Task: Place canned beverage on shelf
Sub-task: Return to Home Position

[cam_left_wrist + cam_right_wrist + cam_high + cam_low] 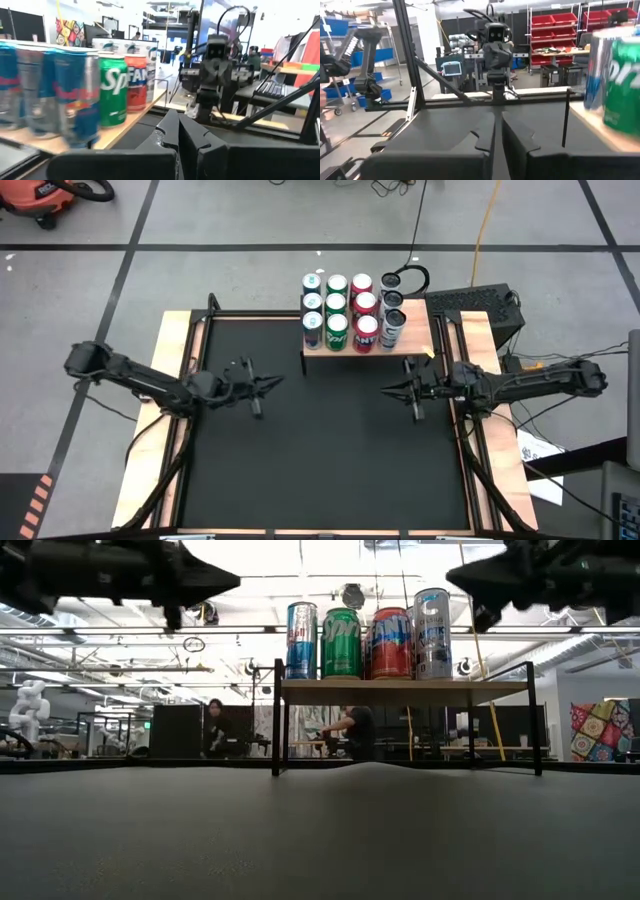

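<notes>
The shelf [415, 358], a light-wood board on thin black legs [277, 715], stands at the table's far middle and carries several cans [338, 310]: blue, green, red and silver ones [342, 643]. My left gripper [278, 383] hovers shut and empty over the mat, left of the shelf. My right gripper [386, 390] hovers shut and empty near the shelf's front right corner. Both point toward the table's middle. The cans also show in the left wrist view [112, 90] and the right wrist view [620, 85].
The black mat [330, 470] covers the table between wooden side rails [170, 360]. A dark box and a coiled cable [410, 278] lie beyond the far right edge. People [352, 730] sit in the room behind the table.
</notes>
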You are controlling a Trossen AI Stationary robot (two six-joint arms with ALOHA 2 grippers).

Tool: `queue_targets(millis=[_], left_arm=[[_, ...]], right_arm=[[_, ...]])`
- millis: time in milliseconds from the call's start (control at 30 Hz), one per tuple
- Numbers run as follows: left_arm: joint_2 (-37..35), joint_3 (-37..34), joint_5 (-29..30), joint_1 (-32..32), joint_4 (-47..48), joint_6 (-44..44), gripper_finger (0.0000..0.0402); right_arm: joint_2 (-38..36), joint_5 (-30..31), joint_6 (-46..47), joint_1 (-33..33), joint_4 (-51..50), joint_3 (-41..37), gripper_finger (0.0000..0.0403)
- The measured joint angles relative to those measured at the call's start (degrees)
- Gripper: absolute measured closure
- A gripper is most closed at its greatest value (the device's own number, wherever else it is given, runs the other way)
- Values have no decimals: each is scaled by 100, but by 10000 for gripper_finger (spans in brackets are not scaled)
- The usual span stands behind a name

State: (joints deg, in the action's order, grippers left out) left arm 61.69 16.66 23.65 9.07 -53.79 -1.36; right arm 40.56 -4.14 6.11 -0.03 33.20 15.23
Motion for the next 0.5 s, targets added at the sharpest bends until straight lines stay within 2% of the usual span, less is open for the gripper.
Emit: queue_targets(millis=[300, 500], left_arm=[[-2432, -86, -464, -285, 2784, 14, 400], [-3485, -937, -400, -168, 2685, -10, 400]], right_arm=[[-534, -28, -439, 12, -2462, 1239, 395], [-1324, -4, -370, 63, -2790, 1027, 395]])
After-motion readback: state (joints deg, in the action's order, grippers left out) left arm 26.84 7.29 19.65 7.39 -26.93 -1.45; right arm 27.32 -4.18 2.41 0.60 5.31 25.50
